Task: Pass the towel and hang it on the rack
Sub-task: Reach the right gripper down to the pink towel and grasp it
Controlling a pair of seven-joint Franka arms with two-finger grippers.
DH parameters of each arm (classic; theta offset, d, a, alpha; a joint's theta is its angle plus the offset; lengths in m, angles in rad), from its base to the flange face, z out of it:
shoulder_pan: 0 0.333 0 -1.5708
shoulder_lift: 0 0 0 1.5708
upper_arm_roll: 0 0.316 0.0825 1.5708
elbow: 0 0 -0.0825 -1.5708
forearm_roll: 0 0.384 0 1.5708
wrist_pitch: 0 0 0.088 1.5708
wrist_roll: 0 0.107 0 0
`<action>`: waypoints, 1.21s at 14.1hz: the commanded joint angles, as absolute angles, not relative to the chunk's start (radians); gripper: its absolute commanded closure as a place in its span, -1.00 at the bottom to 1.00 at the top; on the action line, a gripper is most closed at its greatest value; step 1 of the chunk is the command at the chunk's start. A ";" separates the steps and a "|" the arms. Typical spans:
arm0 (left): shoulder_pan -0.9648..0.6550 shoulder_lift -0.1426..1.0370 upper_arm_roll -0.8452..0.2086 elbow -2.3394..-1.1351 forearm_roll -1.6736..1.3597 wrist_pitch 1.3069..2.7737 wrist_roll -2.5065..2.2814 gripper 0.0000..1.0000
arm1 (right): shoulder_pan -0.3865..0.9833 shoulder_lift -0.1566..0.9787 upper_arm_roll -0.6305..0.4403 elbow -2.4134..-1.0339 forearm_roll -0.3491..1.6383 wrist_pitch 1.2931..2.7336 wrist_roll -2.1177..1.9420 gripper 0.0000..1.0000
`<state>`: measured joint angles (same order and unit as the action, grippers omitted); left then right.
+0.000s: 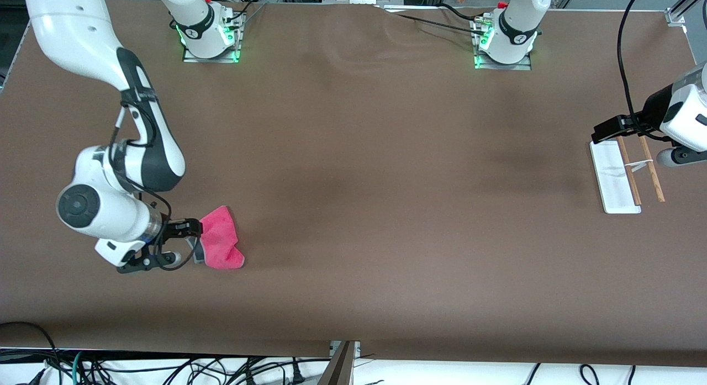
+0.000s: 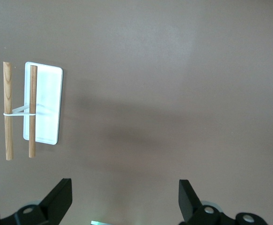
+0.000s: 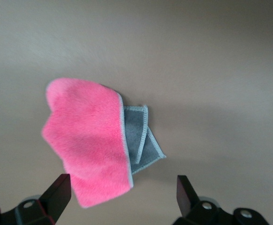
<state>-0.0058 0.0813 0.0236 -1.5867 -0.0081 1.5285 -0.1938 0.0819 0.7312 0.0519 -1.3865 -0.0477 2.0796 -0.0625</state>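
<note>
Brown matte tabletop (image 1: 353, 208) carries the rack (image 1: 614, 178) at the left arm's end: a flat white rectangular base with two thin parallel wooden rods, the left gripper (image 2: 124, 199) poised above the table just beside it, fingers spread wide. At the right arm's end lies the towel (image 1: 221, 244), fluffy pink cloth with a grey stitched patch folded out. Right gripper (image 3: 122, 197) hangs over the towel's edge, fingers apart and holding nothing.

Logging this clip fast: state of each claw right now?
Left claw: open, empty, over the table beside the rack.
Right claw: open, holding nothing, over the towel.
</note>
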 commanded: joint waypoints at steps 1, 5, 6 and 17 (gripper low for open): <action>-0.003 0.100 0.018 -1.542 -0.002 1.526 -0.173 -1.00 | 0.083 0.785 0.052 -1.379 -0.037 2.095 -0.075 -1.00; -0.002 0.100 0.020 -1.545 -0.003 1.522 -0.173 -1.00 | 0.094 0.793 0.052 -1.401 -0.034 2.077 -0.069 -1.00; -0.002 0.100 0.020 -1.543 -0.002 1.522 -0.173 -1.00 | 0.094 0.795 0.052 -1.408 -0.032 2.077 -0.069 -1.00; -0.002 0.100 0.020 -1.543 -0.005 1.522 -0.173 -1.00 | 0.077 0.792 0.051 -1.431 0.090 2.033 -0.075 0.53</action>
